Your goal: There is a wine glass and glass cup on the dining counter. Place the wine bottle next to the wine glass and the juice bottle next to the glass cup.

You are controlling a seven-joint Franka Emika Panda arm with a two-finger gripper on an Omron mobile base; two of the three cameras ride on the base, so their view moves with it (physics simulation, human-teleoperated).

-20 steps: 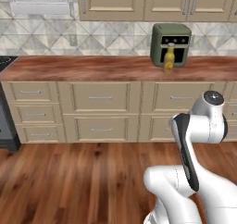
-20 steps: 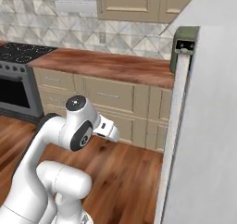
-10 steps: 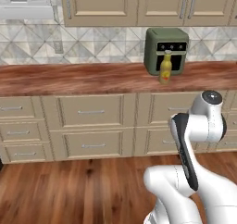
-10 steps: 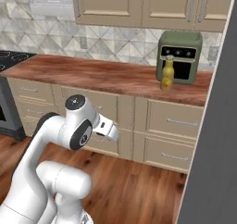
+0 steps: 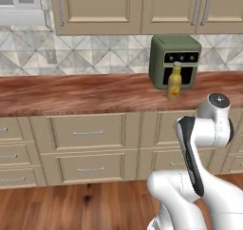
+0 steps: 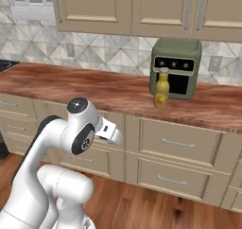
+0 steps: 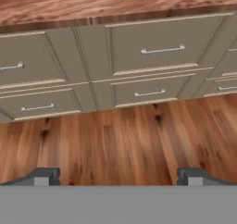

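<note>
Juice bottle upright on wall counter, just in front of air fryer (contents unclear). Gripper wide open, empty. Base drove closer since 0.5 s ago.

The white arm is folded close over its base, gripper spread wide, holding nothing

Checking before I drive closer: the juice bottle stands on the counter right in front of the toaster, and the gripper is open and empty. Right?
Not a toaster: the juice bottle stands on the counter in front of a green air fryer, as the right base view shows. The gripper is open and empty.
</note>
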